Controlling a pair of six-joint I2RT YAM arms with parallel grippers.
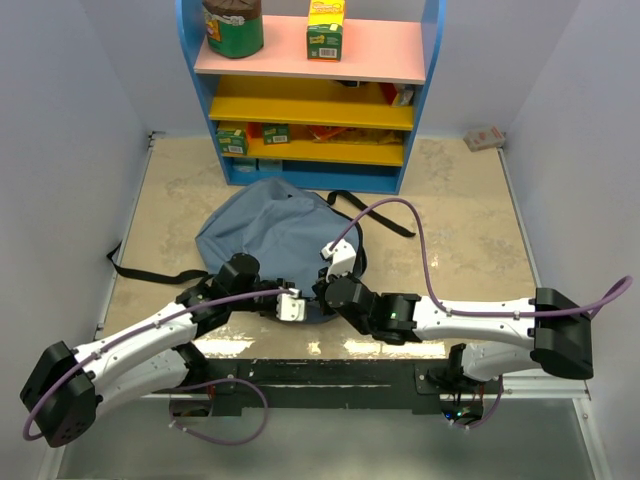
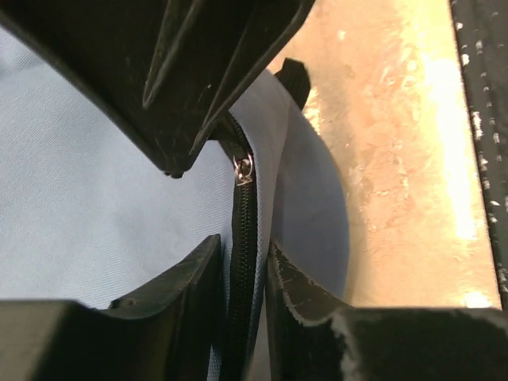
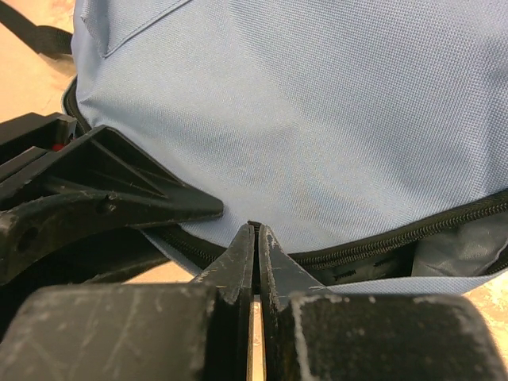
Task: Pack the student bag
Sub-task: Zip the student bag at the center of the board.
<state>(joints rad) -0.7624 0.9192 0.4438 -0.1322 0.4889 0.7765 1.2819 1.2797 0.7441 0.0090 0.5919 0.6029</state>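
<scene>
The student bag (image 1: 270, 230), soft grey-blue fabric, lies flat in the middle of the table with its zipped rim toward me. My left gripper (image 1: 292, 305) is at that near rim. In the left wrist view its jaws (image 2: 244, 246) are closing on the black zipper track and fabric edge of the bag (image 2: 79, 198). My right gripper (image 1: 322, 290) meets it from the right, shut (image 3: 255, 228), with its tips on the dark pull tab of the metal zipper slider (image 2: 243, 169). To the right of those tips the zipper (image 3: 413, 234) gapes slightly over dark lining.
A blue shelf unit (image 1: 310, 90) stands behind the bag, holding a jar (image 1: 233, 25), a yellow box (image 1: 325, 28) and small packets. Black straps (image 1: 150, 272) trail left and right (image 1: 380, 215) of the bag. A small flat object (image 1: 485, 138) lies at the back right.
</scene>
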